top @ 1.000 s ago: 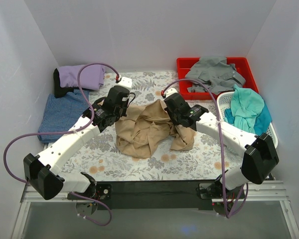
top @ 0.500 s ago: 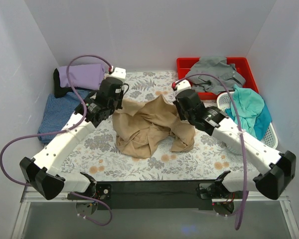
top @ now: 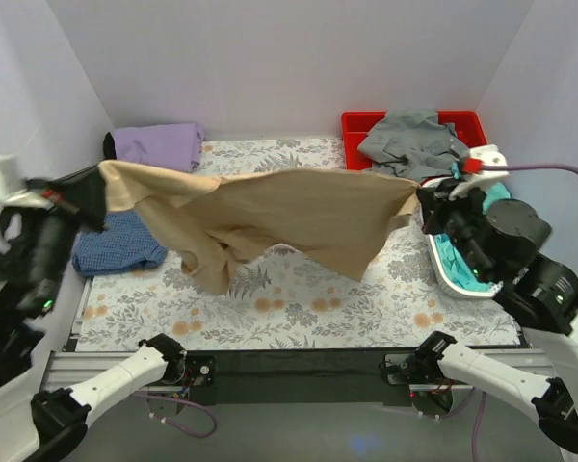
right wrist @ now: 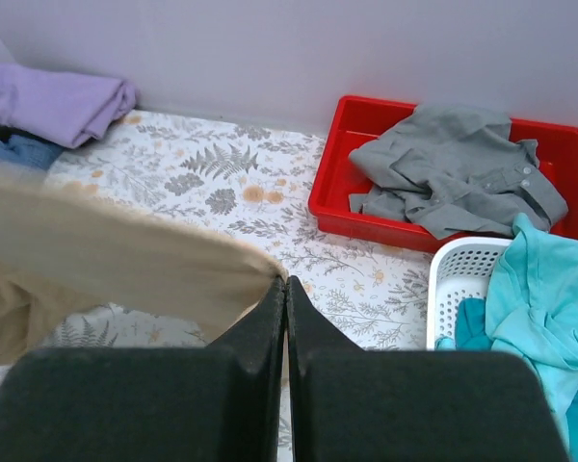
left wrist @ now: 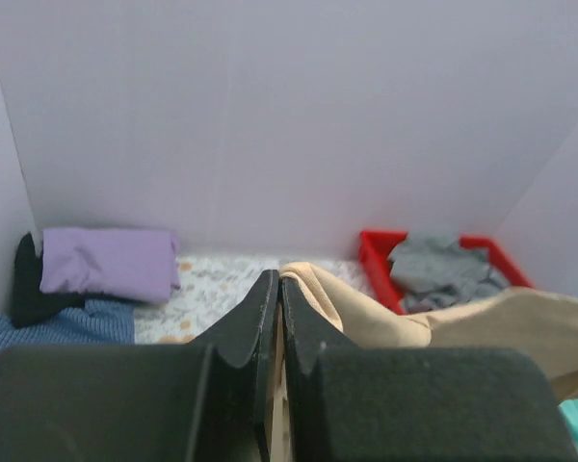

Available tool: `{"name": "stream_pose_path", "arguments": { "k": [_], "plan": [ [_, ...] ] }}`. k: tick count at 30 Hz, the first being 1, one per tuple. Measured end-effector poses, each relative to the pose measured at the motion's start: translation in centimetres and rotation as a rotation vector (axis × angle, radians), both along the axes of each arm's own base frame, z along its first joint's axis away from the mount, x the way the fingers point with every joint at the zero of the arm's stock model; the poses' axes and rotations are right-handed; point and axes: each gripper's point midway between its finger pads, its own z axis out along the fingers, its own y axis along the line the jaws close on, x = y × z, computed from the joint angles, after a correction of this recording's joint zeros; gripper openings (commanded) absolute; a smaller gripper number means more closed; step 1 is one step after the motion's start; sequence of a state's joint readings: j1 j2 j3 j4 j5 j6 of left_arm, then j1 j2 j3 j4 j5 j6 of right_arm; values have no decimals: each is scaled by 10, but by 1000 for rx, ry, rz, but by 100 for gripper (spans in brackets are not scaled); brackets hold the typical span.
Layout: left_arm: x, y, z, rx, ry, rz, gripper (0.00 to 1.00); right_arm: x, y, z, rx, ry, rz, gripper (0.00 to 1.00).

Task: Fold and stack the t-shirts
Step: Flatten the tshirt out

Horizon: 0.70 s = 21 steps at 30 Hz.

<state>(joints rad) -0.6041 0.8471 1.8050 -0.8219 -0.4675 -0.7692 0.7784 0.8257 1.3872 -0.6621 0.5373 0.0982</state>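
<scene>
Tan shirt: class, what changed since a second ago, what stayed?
The left pincer and right pincer, shut on the tan shirt, rose and drew apart sideways, stretching the crumpled heap wide above the table. The lavender shirt, blue shirt, grey shirt, teal shirt stayed put.

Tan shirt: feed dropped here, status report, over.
Shut on tan shirt: left gripper, right gripper. Stretched between them above table, one fold hanging. Under left end: blue shirt.

The tan shirt (top: pixel 299 217) partly hides the blue shirt (top: pixel 116 248).
</scene>
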Motion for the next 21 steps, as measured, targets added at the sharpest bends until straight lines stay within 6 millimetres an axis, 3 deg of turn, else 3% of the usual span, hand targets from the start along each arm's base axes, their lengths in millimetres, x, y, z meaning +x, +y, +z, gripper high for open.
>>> {"name": "stream_pose_path", "arguments": {
  "k": [5, 10, 14, 18, 21],
  "plan": [
    [-81, 37, 31, -107, -163, -94, 0, -38, -31, 29, 91, -86, 30, 1],
    [-136, 40, 42, -140, -252, -256, 0, -69, -46, 56, 160, -165, 99, 1],
    [-176, 38, 57, -153, -319, -389, 0, -86, -46, 76, 183, -220, 173, 1],
    [-195, 28, 61, -149, -342, -493, 0, -94, -38, 83, 176, -247, 247, 1],
    [-181, 15, 52, -138, -290, -510, 0, -87, -27, 79, 159, -238, 267, 1]
  ]
}}
